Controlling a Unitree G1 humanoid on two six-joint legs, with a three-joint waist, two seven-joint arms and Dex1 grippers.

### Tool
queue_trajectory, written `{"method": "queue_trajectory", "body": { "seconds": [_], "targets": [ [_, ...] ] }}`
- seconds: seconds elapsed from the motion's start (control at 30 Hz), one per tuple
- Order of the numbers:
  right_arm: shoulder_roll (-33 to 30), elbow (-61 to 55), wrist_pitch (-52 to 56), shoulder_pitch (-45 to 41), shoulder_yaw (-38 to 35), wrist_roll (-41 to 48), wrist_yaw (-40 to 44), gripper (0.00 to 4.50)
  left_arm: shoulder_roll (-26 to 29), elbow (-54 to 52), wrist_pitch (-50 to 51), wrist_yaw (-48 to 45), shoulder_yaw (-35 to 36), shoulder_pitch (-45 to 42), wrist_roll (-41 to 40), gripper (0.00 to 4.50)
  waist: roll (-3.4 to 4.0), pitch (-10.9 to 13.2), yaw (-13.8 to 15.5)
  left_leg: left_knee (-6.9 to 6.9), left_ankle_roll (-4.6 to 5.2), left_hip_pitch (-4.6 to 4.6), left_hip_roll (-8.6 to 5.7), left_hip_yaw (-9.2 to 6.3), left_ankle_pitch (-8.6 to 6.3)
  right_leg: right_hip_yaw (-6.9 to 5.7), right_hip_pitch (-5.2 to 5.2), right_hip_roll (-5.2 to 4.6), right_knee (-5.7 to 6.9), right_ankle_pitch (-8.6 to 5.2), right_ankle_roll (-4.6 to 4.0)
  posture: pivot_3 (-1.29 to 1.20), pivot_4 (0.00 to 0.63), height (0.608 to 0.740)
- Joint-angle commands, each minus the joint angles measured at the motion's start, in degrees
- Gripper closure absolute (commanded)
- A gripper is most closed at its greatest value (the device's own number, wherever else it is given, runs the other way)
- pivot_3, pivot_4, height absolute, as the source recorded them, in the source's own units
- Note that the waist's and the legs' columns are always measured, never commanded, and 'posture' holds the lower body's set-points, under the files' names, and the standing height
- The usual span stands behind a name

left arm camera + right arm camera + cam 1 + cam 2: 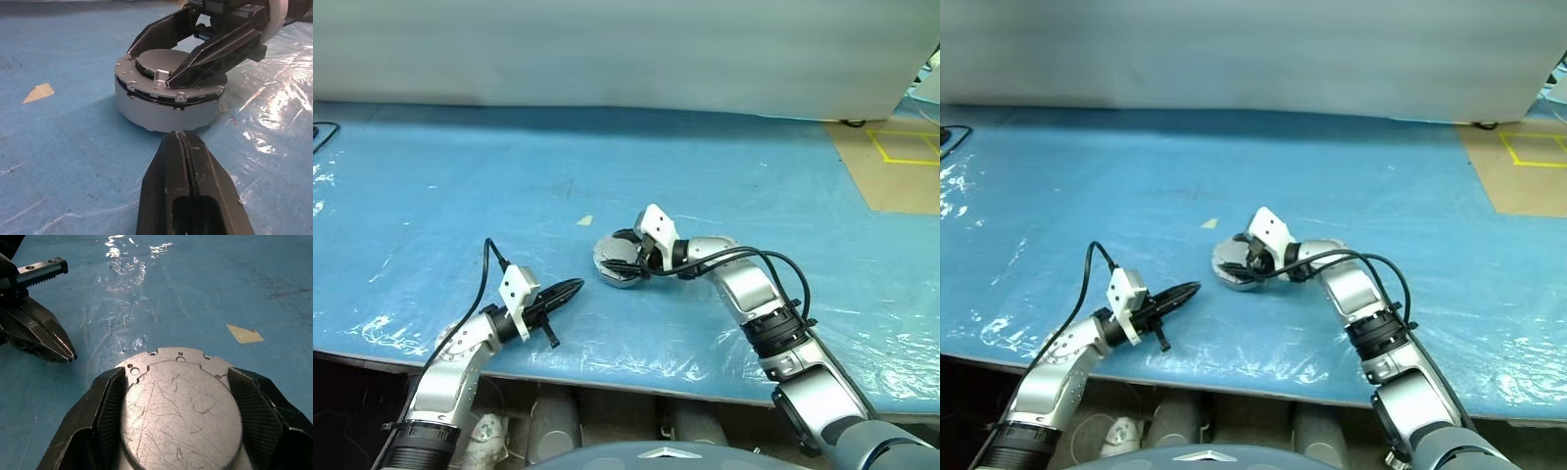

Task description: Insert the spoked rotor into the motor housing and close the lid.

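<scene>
Glossy blue table cover (460, 196)

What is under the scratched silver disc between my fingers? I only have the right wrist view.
Observer: That lid sits on a round grey housing, which stands on the blue table.
Operator: Is it down flat?
Observer: From the side it looks level, with a thin dark seam above the housing wall along the side I can see.
Operator: And the left gripper?
Observer: The left gripper is shut. It points at the housing wall, low down, and stays apart from it.
</scene>
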Motion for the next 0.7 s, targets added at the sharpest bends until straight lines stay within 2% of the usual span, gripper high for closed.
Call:
{"method": "queue_trajectory", "body": {
  "seconds": [0.03,0.2,0.37,0.57,0.7],
  "targets": [
    [-0.75,-0.22,-3.64,-0.07,1.43,-2.34,-0.16,1.50,0.00,-0.65,-1.30,0.04,-0.38,0.07,0.16,4.50,0.00,0.00,0.00,0.00,0.00,0.01,0.01,0.00,0.00,0.00,0.00,0.00,0.00,0.00,0.00,0.00,0.150,0.740],
    [0.09,0.34,-4.12,-0.08,1.77,-2.73,-0.35,1.50,-0.02,-0.83,-1.20,0.19,-0.57,0.21,0.12,4.50,0.00,0.00,-0.06,0.00,0.00,0.02,0.02,0.00,0.00,0.00,0.00,0.01,0.01,0.00,0.00,0.00,0.150,0.740],
    [2.65,0.13,1.02,-1.28,-0.87,-0.07,-1.83,1.50,0.11,-0.90,-1.04,0.36,-0.71,0.28,-0.04,4.50,0.00,0.00,-0.15,0.00,0.00,0.04,0.04,-0.01,0.00,0.00,-0.01,0.04,0.05,0.00,0.00,0.00,0.150,0.740],
    [0.81,2.13,-1.17,-0.35,1.98,-4.38,-2.41,1.50,0.20,-0.88,-1.02,0.34,-0.76,0.30,-0.01,4.50,0.00,0.00,-0.08,0.01,0.00,0.04,0.02,-0.01,0.00,0.01,0.01,0.01,0.05,0.00,0.00,0.00,0.150,0.740],
    [0.96,1.96,0.00,0.31,1.80,-3.94,-2.36,1.50,0.22,-0.78,-0.94,0.28,-0.80,0.27,-0.05,4.50,0.00,0.00,-0.06,0.01,0.00,0.12,0.02,-0.01,-0.01,0.02,0.07,0.02,0.07,0.00,0.00,0.00,0.150,0.740]
  ]
}}
